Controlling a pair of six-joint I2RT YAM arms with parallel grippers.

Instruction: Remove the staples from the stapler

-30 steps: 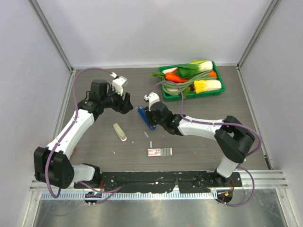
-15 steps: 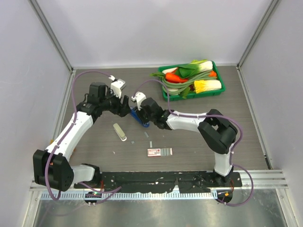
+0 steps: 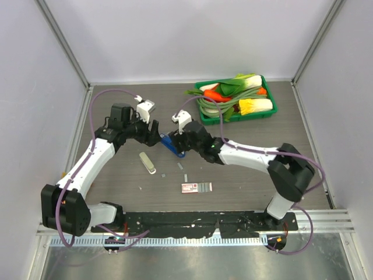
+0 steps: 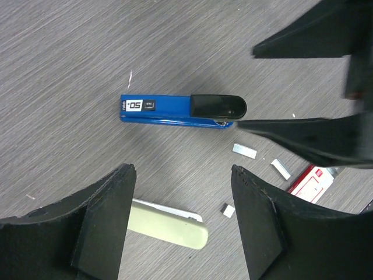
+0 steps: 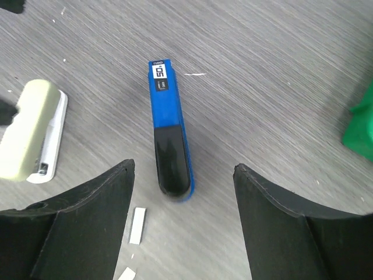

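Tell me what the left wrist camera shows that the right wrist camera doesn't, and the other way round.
Only the left wrist view shows the red-and-white box and the dark fingers of the right gripper. Only the right wrist view shows a green tray corner at its right edge. Both show the blue stapler lying flat, a pale green-and-white piece near it, and small loose staples.

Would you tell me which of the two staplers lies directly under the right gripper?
The blue stapler with the dark end, centred below the open right gripper; the pale green stapler lies off to one side.
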